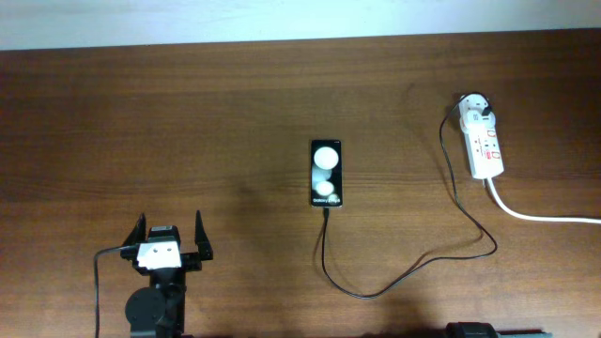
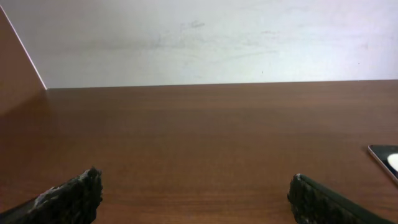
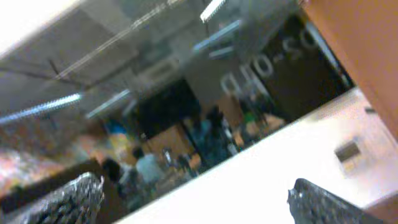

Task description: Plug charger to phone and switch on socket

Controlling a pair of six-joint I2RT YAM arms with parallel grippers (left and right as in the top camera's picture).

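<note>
The phone [image 1: 326, 173] lies flat, face up, near the middle of the wooden table [image 1: 188, 113], with 2 white round spots on its face. The charger [image 1: 324, 246] is a thin black cable that meets the phone's near short edge. It loops toward me, then curves right and away to its white round plug [image 1: 474, 109]. The plug is seated in the far end of the socket [image 1: 487, 152], a white strip at the right. I cannot tell the switch position. A thick white cord [image 1: 545, 218] leaves the strip's near end, heading right.

My left gripper [image 1: 171, 235] is at the near left, released, fingers spread, well apart from the phone. My right gripper [image 3: 196, 199] is also spread wide, grasping nothing, and its camera faces a blurred room.
</note>
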